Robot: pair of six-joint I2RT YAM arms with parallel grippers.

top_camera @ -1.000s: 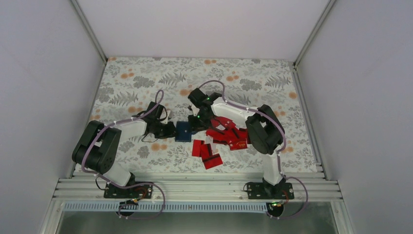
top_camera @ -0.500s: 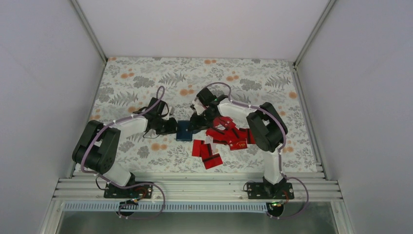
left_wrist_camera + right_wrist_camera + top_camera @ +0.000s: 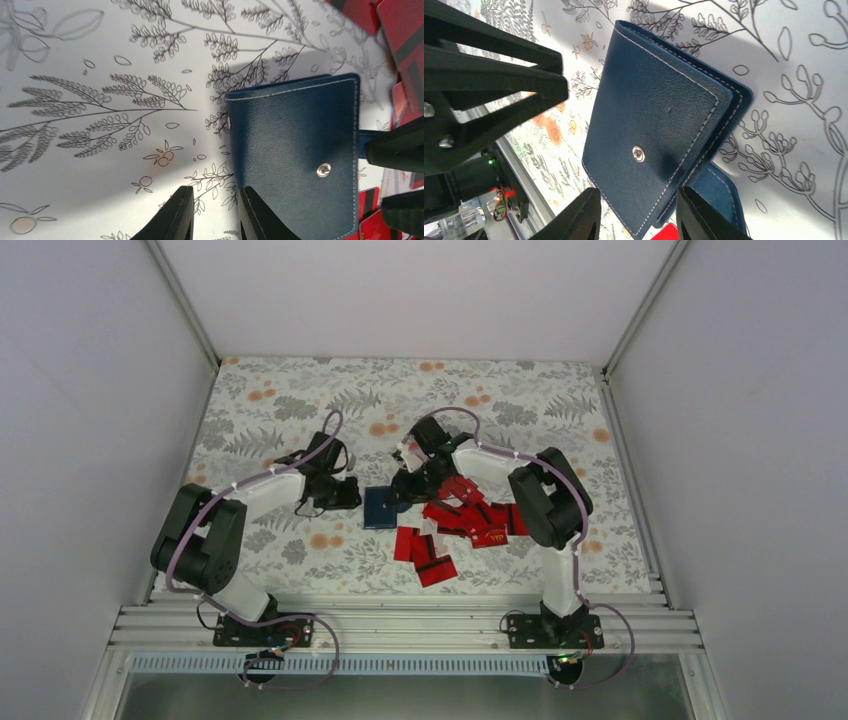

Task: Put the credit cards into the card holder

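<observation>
I see the card holder (image 3: 378,508) lying flat and unsnapped around the middle of the desk (image 3: 280,400), between my two arms. The left jaws stand slightly apart just beside its left edge, with only bare desk between them, gripping nothing. The right jaws are parted over its right edge, with one corner showing between them; I cannot tell whether they touch it. The credit cards (image 3: 452,528) lie scattered just right of the holder, toward the near edge.

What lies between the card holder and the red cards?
The right gripper: its black fingers stand at the holder's edge, with the cards just beyond. The left wrist view shows it.
</observation>
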